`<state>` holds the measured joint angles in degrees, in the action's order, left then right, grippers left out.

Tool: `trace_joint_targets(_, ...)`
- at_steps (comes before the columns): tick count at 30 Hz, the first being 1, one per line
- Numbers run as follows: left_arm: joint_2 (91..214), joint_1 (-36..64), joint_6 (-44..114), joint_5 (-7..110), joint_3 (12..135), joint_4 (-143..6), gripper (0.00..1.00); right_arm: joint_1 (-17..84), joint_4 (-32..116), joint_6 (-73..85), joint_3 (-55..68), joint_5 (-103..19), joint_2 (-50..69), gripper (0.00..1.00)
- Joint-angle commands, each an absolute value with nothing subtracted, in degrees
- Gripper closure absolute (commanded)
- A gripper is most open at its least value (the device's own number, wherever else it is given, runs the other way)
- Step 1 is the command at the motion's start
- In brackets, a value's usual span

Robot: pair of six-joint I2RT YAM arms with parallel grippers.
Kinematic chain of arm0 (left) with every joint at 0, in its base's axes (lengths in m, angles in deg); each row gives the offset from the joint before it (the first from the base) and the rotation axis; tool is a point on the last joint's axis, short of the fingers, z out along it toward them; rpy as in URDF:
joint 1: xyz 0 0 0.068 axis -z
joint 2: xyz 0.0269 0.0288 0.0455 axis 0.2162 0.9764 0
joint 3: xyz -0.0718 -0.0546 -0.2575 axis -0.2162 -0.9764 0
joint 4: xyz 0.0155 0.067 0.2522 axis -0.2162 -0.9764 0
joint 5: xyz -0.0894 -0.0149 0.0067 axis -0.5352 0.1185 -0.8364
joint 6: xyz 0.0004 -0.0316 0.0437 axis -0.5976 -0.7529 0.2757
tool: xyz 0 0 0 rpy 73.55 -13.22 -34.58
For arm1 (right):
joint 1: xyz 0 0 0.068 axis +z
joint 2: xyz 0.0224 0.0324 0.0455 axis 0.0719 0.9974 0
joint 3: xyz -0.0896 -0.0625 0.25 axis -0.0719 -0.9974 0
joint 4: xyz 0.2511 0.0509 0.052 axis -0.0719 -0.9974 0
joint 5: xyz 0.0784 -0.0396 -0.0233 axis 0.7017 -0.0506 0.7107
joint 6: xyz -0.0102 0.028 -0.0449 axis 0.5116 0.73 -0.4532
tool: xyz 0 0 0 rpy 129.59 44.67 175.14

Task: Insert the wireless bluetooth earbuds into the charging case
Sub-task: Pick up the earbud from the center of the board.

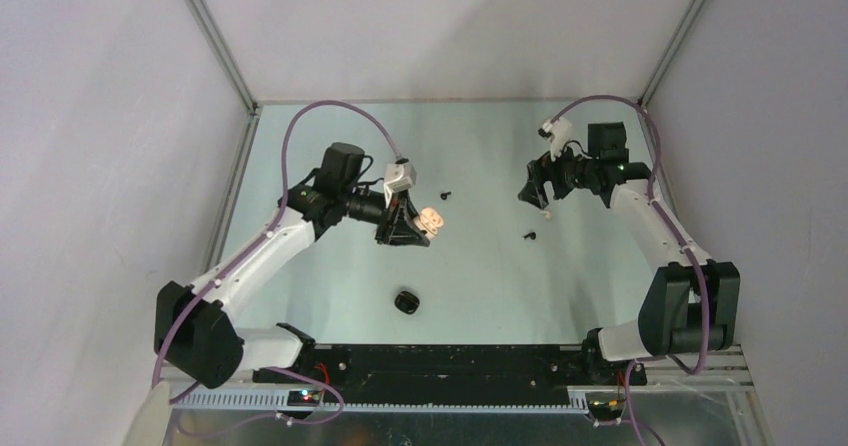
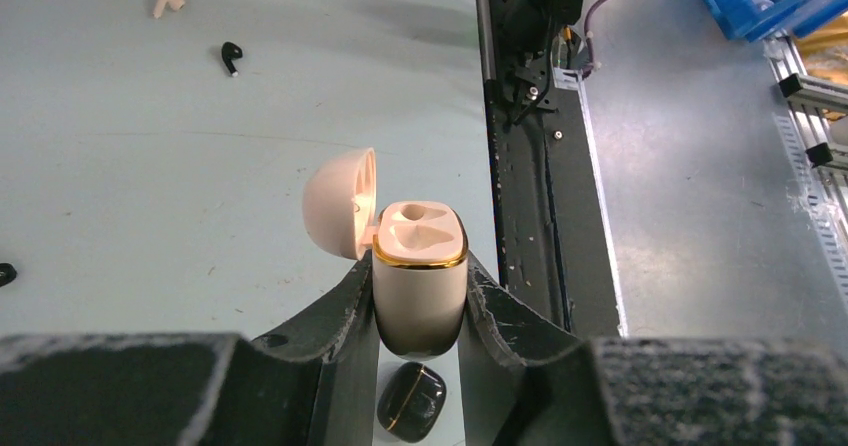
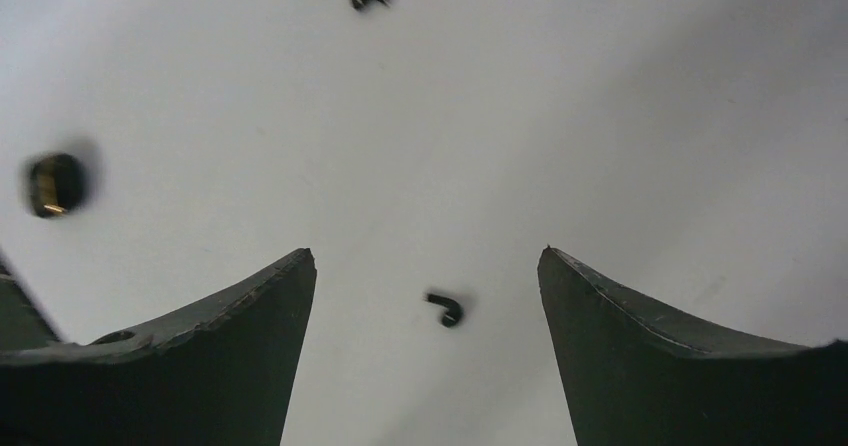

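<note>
Logged left gripper clamped tight on the cream charging case, lid swung open. Noted black case on the counter at 6 o'clock of it. Found right gripper spread wide, gripping nothing, hovering with one black earbud lying well below its fingers, untouched. Spotted other black earbud at 1 o'clock of the cream charging case, near it. Saw cream earbud at 5 o'clock of the right gripper, just beside it; all three loose on the counter.
</note>
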<state>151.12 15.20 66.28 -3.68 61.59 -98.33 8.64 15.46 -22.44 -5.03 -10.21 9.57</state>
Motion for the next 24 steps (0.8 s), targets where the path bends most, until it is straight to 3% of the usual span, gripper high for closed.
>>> trace_joint_targets(1, 146.88, 15.03, 65.04, -5.60, 57.03, -89.90, 1.00, 8.62, 14.97, -40.96, -6.91, -21.80, 9.21, 0.14)
trace_joint_targets(6, 146.19, 15.19, 63.97, -3.81, 55.60, -86.82, 1.00, 8.06, 16.11, -44.34, -7.74, -26.51, 13.10, 0.16)
trace_joint_targets(11, 148.62, 15.74, 64.13, -3.12, 55.99, -88.29, 1.00, 6.88, 13.63, -44.66, -7.86, -27.95, 19.39, 0.30)
trace_joint_targets(24, 150.13, 17.47, 66.32, -0.73, 56.87, -91.09, 1.00, 2.74, 18.49, -57.03, -13.53, -25.94, 20.12, 0.32)
